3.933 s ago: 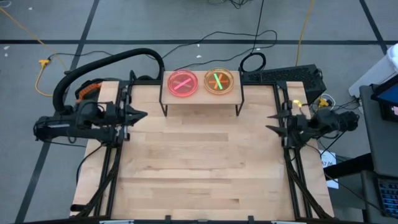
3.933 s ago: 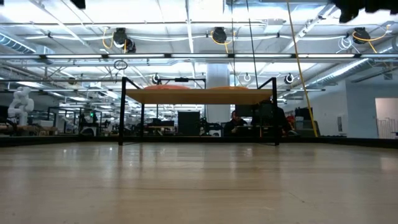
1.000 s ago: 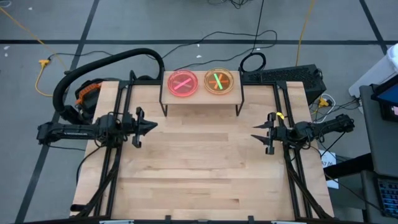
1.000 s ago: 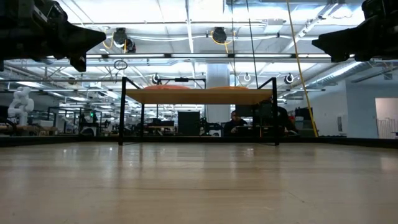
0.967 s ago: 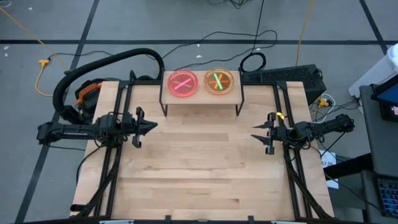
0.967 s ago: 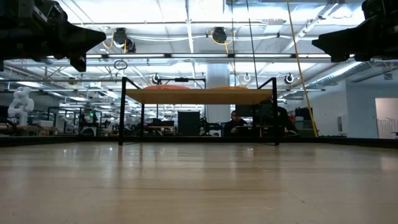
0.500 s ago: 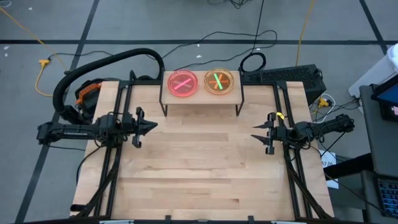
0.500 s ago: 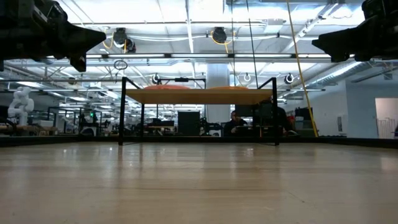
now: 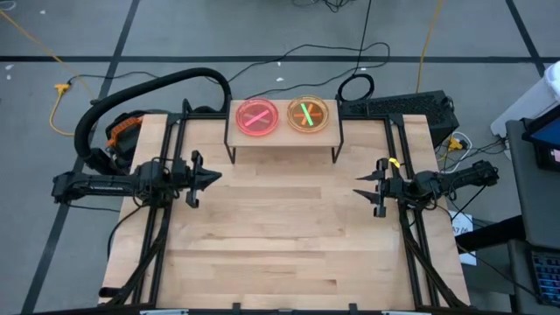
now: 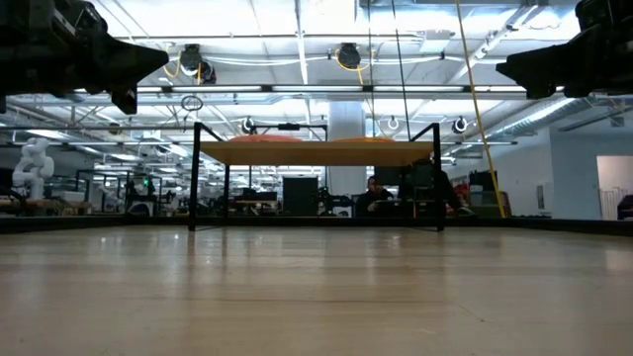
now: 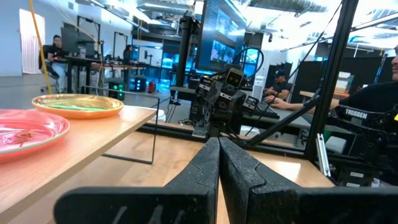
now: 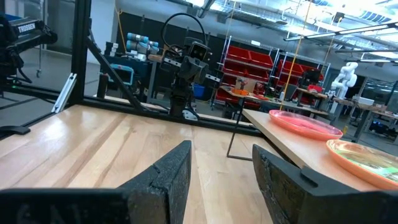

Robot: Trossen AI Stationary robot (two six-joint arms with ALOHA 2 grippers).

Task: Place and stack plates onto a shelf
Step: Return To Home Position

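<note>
- Left arm (image 9: pixel 105 184) lies level over the left edge of the bench (image 9: pixel 280 245), pointing inward. The left jaws are pressed together with nothing between them, as the left wrist view shows, and they hang above the wood, well apart from the shelf (image 9: pixel 284 136).
- Pink plate (image 9: pixel 256 116) sits on the left half of the shelf, at the far side of the bench. It tops a pile, though how many plates lie under it cannot be told.
- Orange plate (image 9: pixel 308 115), with a green streak showing in it, sits just beside the pink one on the right half of the shelf. The two rims are close but look apart. No plate shows on the bench itself, so the stacking looks finished.
- Right arm (image 9: pixel 455 179) mirrors the left one over the right edge of the bench. The right jaws stand apart and hold nothing, and they too are well clear of the shelf.
- The step in hand looks like parking both arms. To do it well, each arm should draw back along its own side rail, away from the middle, so that neither sweeps toward the shelf legs or jars the piles.
- Any turning at the wrist is best made slowly and high above the wood. The right jaws could be brought together to match the left before resting.
</note>
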